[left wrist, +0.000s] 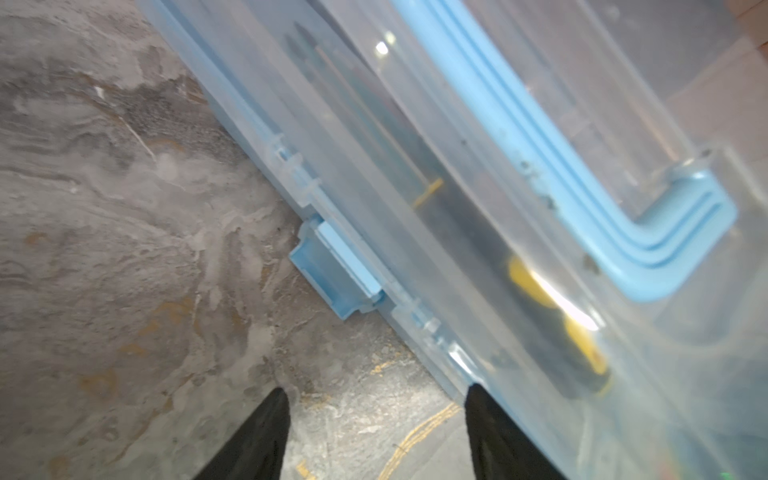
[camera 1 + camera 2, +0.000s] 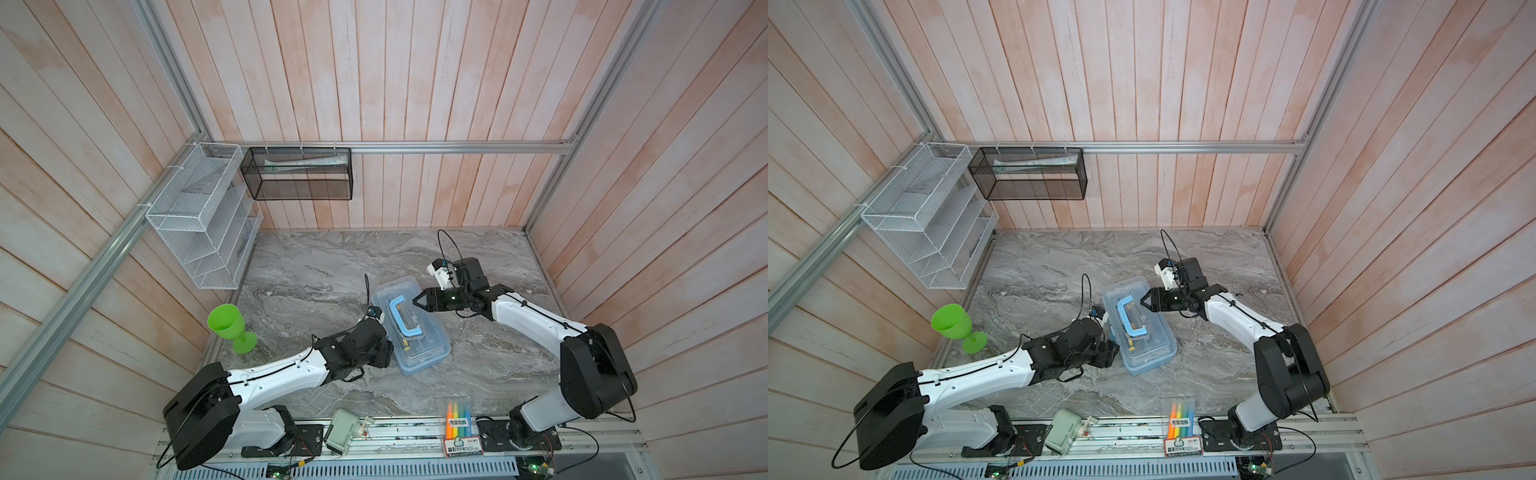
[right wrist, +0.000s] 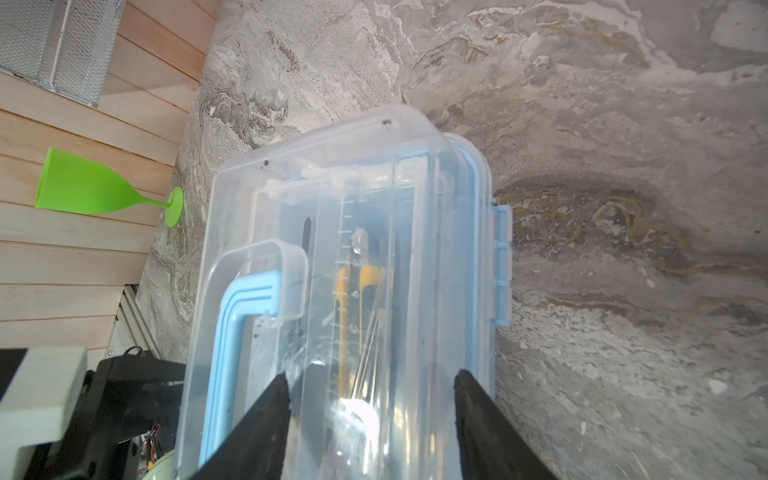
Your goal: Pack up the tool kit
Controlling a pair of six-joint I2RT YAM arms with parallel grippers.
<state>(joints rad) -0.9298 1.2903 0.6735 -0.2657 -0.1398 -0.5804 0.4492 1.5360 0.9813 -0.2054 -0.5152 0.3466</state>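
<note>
Highlighter pack (image 2: pixel 458 424) carries printed labels; too small to read; nothing else lettered.

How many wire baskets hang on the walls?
2: a white basket on the left wall and a black basket on the back wall, beside it. None seems hidden.

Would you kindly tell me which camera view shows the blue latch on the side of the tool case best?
The left wrist view: the latch fills the middle, close and unobstructed. The right wrist view shows a blue latch on the case's other long side, edge-on. In both top views the left arm hides the first latch.
</note>
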